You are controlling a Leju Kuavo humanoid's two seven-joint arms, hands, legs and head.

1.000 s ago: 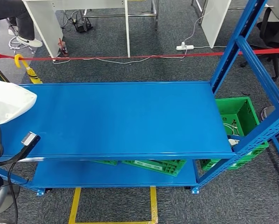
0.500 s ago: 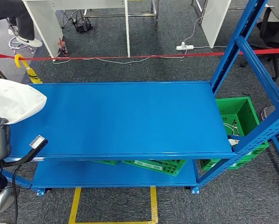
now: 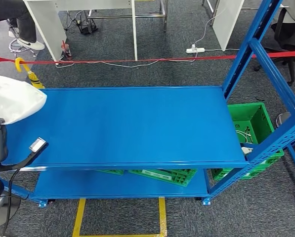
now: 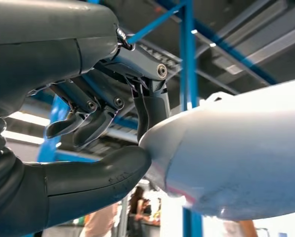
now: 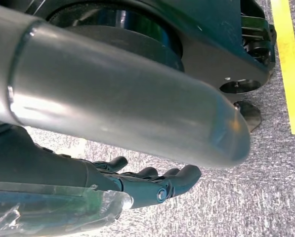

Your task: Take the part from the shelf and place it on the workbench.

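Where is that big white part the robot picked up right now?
The white part is at the far left of the head view, over the left end of the blue workbench, pinched at its edge by the left hand.

The white part held by the left hand has drawn back slightly toward the shelf's left end.

Dark grey left hand, silver forearm.
Ribbed grey wrist cover, thick matte thumb, small screws on the darker fingers.
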